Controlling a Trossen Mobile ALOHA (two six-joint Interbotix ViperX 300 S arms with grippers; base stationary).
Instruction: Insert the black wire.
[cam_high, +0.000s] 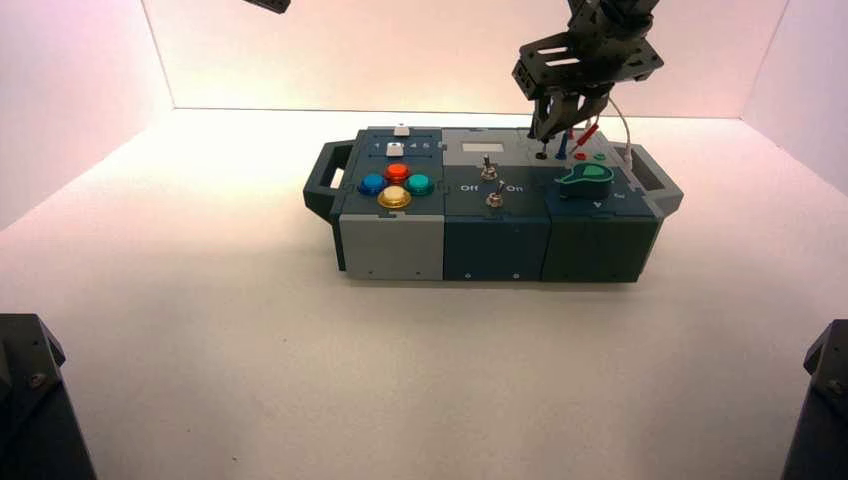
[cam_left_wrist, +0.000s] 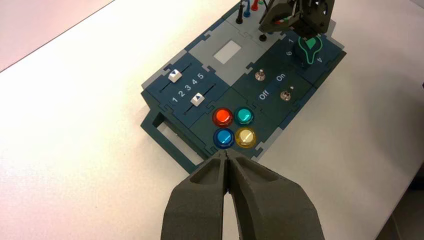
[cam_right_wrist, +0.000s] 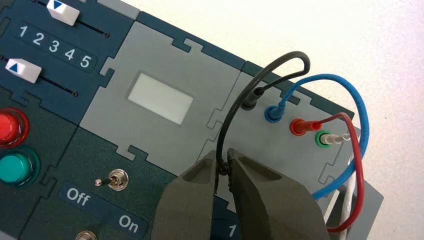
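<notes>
The black wire (cam_right_wrist: 235, 107) has one plug seated in the black socket (cam_right_wrist: 248, 103) on the box's grey panel (cam_right_wrist: 280, 150). From there it loops up and comes back down into my right gripper (cam_right_wrist: 223, 162). That gripper is shut on the wire's other end just above the panel, at the box's back right (cam_high: 548, 135). Its fingers (cam_right_wrist: 260, 195) hide the plug tip, so I cannot tell whether it sits in a socket. My left gripper (cam_left_wrist: 227, 152) hangs shut and empty over the table beside the four round buttons (cam_left_wrist: 233, 126).
A blue wire (cam_right_wrist: 350, 95) and a red wire (cam_right_wrist: 356, 165) arc from their sockets past the grey panel. A white plug (cam_right_wrist: 332, 138) sits in the green socket. Two toggle switches (cam_high: 490, 183), a green knob (cam_high: 586, 178) and two sliders (cam_left_wrist: 186, 87) share the box top.
</notes>
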